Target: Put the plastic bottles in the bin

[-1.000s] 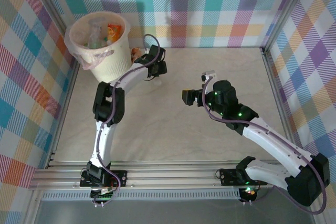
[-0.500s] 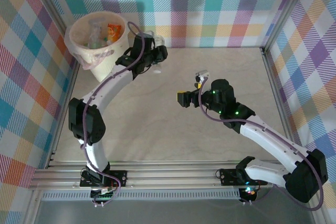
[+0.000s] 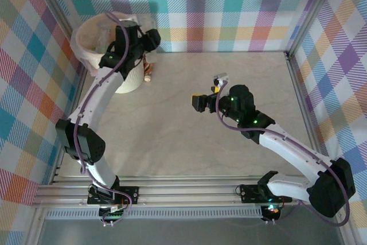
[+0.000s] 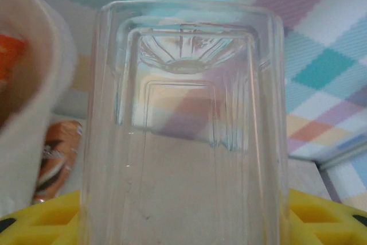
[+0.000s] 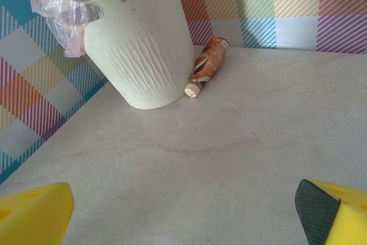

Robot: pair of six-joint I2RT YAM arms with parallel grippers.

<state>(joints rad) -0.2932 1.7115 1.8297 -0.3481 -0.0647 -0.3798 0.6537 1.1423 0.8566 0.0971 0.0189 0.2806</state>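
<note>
Within the last second the left gripper has been raised to the right rim of the bin, a clear bottle pinched in it. Release seems close. A brown bottle is left on the desk against the bin. The right gripper is held spread.

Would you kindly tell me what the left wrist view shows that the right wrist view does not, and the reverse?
Left wrist adds: a clear bottle clamped in the left tool, close up. Right wrist adds: the open right tool over the table, and the ribbed outer wall of the bin. Shared: the bin and a brown bottle lying on the table beside its base.
</note>
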